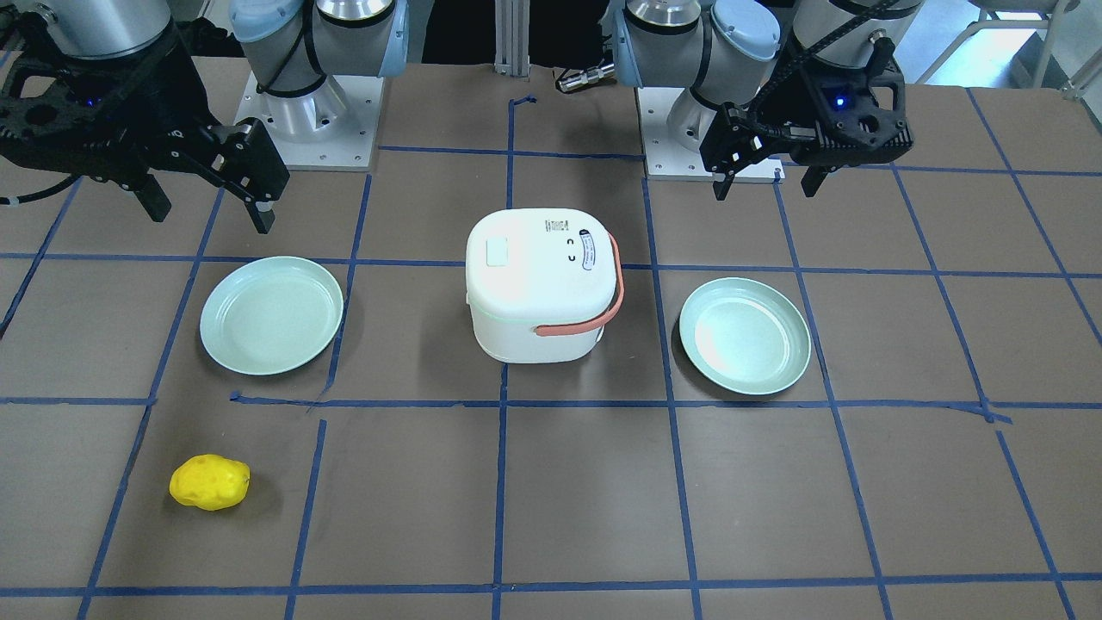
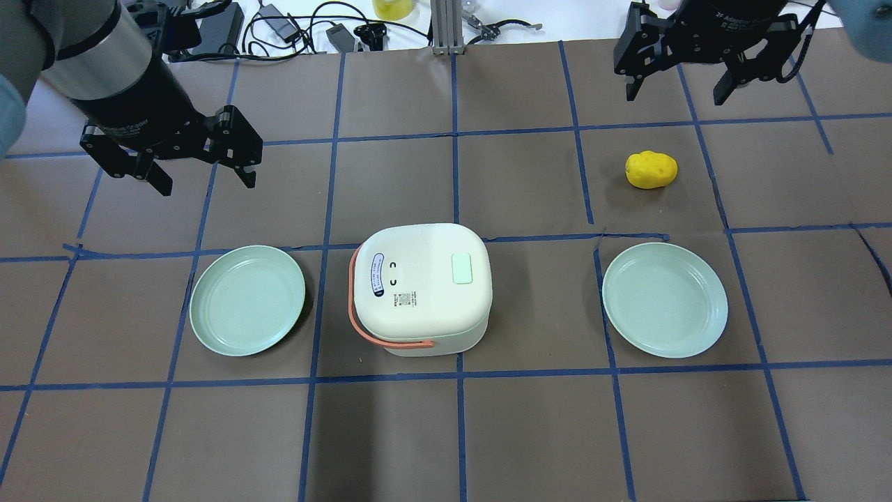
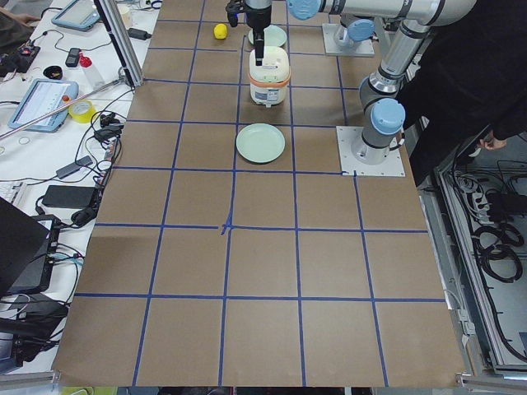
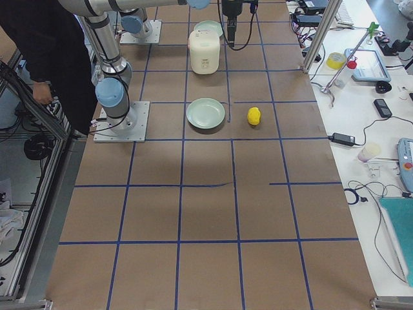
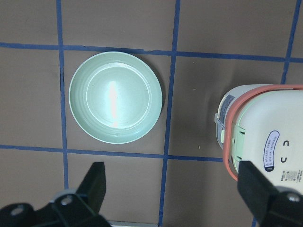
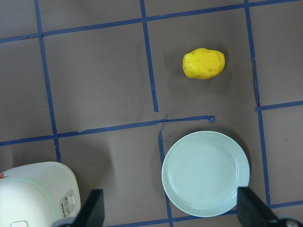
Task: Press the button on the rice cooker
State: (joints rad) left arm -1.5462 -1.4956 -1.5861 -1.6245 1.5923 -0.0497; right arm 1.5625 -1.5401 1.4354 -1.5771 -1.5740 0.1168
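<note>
Overhead exterior view, nearest me first: one rice cooker [image 2: 418, 286] sits in the middle of the table [image 2: 529, 432], a squat white plastic box with rounded corners and a smooth lid. One pale green, rounded-rectangle button [image 2: 463, 268] lies flat in that lid toward my right side, and one long oval label [image 2: 377, 274] lies toward my left. One salmon-coloured handle [image 2: 408, 343] loops around the cooker's left and near sides. Two plates flank it, both round, shallow, glossy and mint green: the left plate [image 2: 247, 300] is just beside the cooker, the right plate [image 2: 664, 300] a little farther off, and neither touches it. The table is a matte brown sheet crossed by a grid of blue tape [image 2: 455, 174]. Farther out on my right lies one potato [image 2: 651, 169], yellow, lumpy and dimpled, apart from the right plate. Farther still hang my two pincers, black and angular. My left pincer [image 2: 208, 183] is above the table beyond the left plate, its two fingers spread wide and holding nothing. My right pincer [image 2: 676, 96] is beyond the potato, its fingers likewise spread wide.
</note>
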